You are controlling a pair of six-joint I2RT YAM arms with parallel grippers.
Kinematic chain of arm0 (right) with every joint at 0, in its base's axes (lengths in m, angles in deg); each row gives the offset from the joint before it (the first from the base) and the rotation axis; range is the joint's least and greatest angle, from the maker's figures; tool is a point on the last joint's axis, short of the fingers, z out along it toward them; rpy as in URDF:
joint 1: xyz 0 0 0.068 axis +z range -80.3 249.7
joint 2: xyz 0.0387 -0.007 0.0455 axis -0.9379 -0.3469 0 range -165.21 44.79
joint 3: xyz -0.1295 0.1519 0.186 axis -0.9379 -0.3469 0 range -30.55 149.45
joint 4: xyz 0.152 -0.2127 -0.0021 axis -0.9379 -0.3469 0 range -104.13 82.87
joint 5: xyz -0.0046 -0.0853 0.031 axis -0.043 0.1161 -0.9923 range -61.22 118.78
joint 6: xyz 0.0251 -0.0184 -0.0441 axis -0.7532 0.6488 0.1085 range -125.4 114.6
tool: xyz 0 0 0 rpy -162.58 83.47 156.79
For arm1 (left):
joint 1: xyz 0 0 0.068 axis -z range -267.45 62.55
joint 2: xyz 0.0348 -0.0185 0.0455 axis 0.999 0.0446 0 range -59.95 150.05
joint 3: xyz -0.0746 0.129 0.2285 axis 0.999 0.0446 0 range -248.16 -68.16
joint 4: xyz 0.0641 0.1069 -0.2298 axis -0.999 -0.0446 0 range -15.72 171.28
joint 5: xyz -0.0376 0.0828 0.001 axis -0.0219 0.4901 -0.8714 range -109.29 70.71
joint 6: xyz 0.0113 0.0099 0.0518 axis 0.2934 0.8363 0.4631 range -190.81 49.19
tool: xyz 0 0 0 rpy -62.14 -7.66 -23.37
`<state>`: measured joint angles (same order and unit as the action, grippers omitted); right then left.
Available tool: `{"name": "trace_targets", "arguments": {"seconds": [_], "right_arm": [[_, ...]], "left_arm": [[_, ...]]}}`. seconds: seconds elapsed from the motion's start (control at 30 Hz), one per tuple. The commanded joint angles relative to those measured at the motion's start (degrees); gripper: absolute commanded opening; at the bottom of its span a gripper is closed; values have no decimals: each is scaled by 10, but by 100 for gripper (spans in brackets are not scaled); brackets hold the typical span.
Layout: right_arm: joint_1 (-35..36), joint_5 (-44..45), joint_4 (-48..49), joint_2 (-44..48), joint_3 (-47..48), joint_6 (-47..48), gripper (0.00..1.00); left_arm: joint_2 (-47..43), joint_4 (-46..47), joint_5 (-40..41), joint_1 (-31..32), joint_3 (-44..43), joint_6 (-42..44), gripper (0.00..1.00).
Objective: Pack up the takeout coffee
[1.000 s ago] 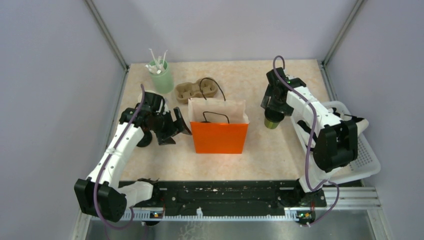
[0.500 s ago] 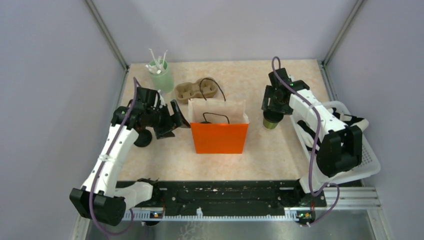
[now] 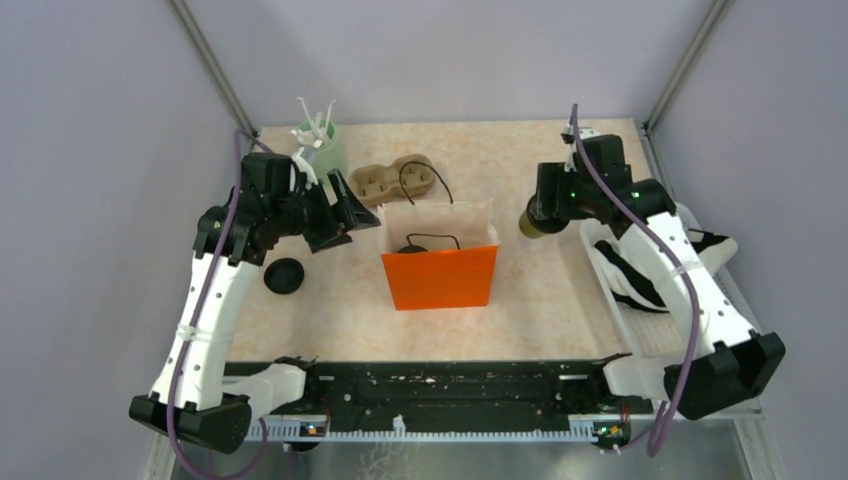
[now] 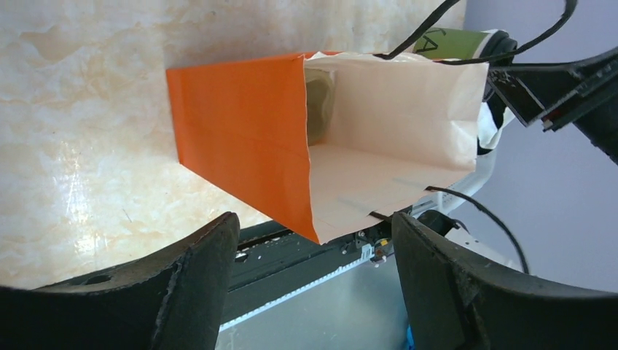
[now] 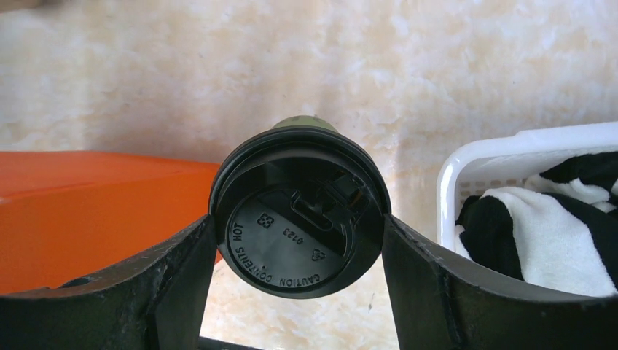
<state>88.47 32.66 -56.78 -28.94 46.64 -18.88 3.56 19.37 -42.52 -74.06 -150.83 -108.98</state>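
To the right of the bag [image 3: 440, 277], which still stands open, we have lifted the coffee [image 3: 536, 223] off the worktop [image 3: 560, 290] with our right gripper [image 5: 297, 232] clamped at its lid, and our left gripper [image 4: 313, 222] has swung up beside the bag's mouth, wide open and empty, so loading seems next.

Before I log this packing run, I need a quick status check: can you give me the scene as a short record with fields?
coffee cup: black lid on, held tipped sideways by the bag's right edge
right gripper: shut on the coffee cup at its lid
left gripper: open, empty, facing the bag's mouth
bag: orange, upright, open; coffee cup not yet inside
loose black lid: on the table, left of the bag
white basket: far right, holds black-and-white cloth
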Motion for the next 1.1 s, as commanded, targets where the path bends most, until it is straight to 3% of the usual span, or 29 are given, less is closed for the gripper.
{"name": "trace_targets", "arguments": {"seconds": [0.0,0.37,0.63,0.83,1.07], "right_arm": [[5,-63,34,59,9,42,70],[6,-270,39,90,166,130,68],[41,-326,28,59,250,154,64],[89,-321,-21,25,291,176,60],[93,-301,-44,16,312,167,59]], "left_arm": [[18,15,-14,6,-31,-9,81],[83,-17,117,111,-74,5,66],[155,-53,224,163,-141,37,50],[171,-42,246,165,-137,63,40],[200,-37,266,167,-148,95,31]]}}
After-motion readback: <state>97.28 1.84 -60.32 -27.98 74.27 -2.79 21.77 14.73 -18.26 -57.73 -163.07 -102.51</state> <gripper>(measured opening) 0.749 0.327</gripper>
